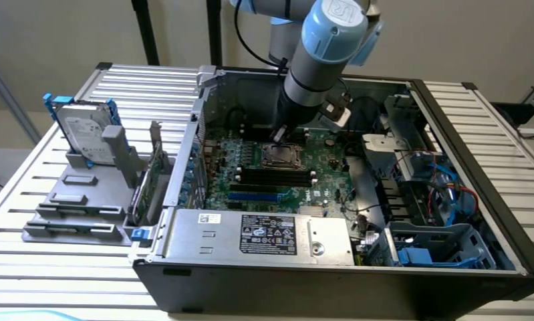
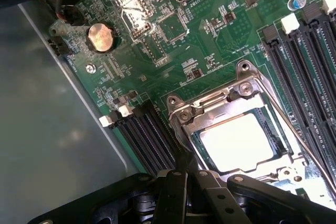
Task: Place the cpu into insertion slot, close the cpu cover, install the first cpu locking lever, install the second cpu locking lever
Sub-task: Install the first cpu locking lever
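cpu under cpu cover, end effector adj.

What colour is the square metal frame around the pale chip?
The square metal cpu cover is shiny silver; the wrist view shows it best.

The exterior view looked down at a slant from above the open computer case, far enough off to take in the whole case and the slatted table around it, with the arm entering at the upper middle of the frame. The wrist view looked steeply down from close above the motherboard. Both views shared the insertion slot and the board around it.
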`<move>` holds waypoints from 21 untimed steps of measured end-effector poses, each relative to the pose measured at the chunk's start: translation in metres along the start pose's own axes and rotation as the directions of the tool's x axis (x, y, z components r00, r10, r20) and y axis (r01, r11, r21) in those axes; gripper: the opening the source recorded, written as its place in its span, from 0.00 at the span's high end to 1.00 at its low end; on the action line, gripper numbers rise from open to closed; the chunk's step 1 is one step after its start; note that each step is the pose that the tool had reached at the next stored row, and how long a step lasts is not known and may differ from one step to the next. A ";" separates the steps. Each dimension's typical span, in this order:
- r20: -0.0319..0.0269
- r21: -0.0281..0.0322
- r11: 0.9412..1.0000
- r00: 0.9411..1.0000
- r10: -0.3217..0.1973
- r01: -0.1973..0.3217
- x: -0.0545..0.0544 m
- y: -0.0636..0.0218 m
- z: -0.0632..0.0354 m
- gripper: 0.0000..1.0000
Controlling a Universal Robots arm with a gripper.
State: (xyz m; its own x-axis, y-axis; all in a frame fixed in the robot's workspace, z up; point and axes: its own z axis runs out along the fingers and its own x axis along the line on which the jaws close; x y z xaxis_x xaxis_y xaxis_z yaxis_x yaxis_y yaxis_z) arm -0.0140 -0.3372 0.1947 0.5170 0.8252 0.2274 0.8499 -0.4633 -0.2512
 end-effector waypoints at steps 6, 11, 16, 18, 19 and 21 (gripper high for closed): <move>0.003 -0.002 1.000 1.000 0.000 0.000 0.003 0.0039 0.0005 0.89; 0.003 -0.002 1.000 1.000 0.000 0.000 0.005 0.0079 0.0006 0.89; 0.003 -0.001 1.000 1.000 0.001 -0.001 0.007 0.0110 0.0006 0.89; 0.004 -0.001 1.000 1.000 0.001 -0.001 0.007 0.0116 0.0006 0.89; 0.004 0.000 1.000 1.000 0.001 -0.001 0.008 0.0119 0.0006 0.89; 0.005 0.002 1.000 1.000 0.002 -0.002 0.008 0.0122 0.0005 0.89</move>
State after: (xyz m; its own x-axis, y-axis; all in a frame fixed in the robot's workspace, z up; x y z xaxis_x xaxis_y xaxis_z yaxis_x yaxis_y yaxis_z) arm 0.0003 -0.3364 0.1929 0.5181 0.8261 0.2219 0.8487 -0.4642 -0.2534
